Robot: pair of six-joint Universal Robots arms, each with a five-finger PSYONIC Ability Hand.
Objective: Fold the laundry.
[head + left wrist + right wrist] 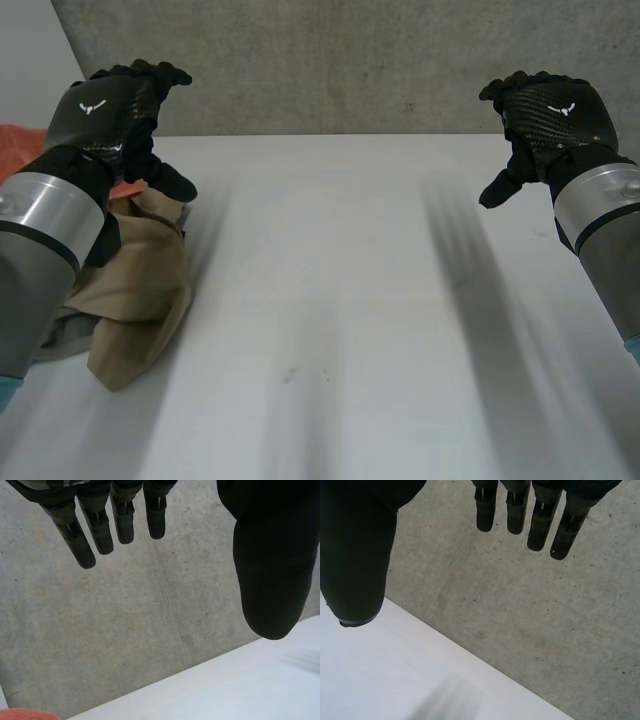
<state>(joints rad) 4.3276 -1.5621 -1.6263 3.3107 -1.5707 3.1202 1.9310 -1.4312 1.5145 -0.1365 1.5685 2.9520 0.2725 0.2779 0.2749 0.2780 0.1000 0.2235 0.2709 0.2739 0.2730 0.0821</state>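
Note:
A crumpled tan cloth (140, 290) lies on the white table (340, 300) at the left side, partly under my left forearm. My left hand (115, 105) is raised above the cloth's far end, open, fingers (100, 525) straight and holding nothing. My right hand (550, 115) is raised over the table's right side, far from the cloth, open too, with its fingers (540, 520) straight and its thumb (355, 555) apart. A greyish bit of cloth (65, 330) peeks out beneath the tan one.
An orange-red cloth (25, 145) lies at the far left behind my left arm; its edge (27, 714) also appears in the left wrist view. A grey concrete floor shows beyond the table's far edge.

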